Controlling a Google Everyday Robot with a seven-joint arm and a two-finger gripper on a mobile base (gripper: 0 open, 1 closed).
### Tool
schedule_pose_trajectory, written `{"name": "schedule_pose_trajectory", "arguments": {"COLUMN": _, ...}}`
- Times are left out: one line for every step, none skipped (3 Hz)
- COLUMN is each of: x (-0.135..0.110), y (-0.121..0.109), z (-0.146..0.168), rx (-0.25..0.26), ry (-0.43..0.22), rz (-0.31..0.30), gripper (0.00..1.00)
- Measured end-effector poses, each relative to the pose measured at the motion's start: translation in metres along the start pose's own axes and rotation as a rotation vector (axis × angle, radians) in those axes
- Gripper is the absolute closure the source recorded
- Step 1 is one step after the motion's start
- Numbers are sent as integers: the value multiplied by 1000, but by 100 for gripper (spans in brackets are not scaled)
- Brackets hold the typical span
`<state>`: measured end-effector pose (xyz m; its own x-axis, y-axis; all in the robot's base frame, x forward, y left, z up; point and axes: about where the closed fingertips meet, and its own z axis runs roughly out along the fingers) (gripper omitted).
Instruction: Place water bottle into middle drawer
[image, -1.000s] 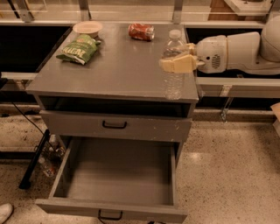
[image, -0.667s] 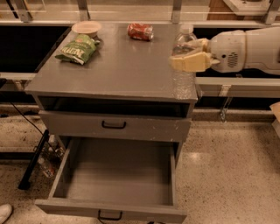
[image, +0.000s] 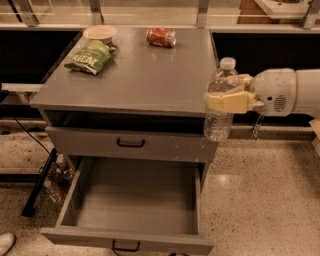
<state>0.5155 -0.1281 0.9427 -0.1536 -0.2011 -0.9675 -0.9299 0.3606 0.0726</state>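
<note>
My gripper (image: 226, 99) reaches in from the right and is shut on the water bottle (image: 218, 125), a clear ribbed bottle with a white cap. The cream fingers (image: 234, 102) wrap its upper body. The bottle hangs upright just past the front right corner of the grey cabinet top (image: 135, 80), above the floor. The middle drawer (image: 125, 238) is pulled open at the bottom of the cabinet and shows a bare flat grey tray, below and to the left of the bottle. A black wire handle (image: 125, 246) is on its front.
A red dented soda can (image: 161, 37), a green chip bag (image: 90, 56) and a pale bowl (image: 100, 33) lie at the back of the cabinet top. A shut drawer front (image: 131, 143) with paint chips sits above the open drawer. Loose bottles (image: 55, 185) lie on the floor at left.
My gripper has carried the bottle to the right and toward the front, from over the cabinet top to just off its front right corner. The drawer has not moved.
</note>
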Motion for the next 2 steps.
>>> {"name": "schedule_pose_trajectory", "arguments": {"x": 33, "y": -11, "z": 20, "rx": -25, "ry": -3, "rz": 51, "gripper": 100}}
{"name": "schedule_pose_trajectory", "arguments": {"x": 59, "y": -34, "z": 45, "rx": -30, "ry": -33, "rz": 96, "gripper": 100}}
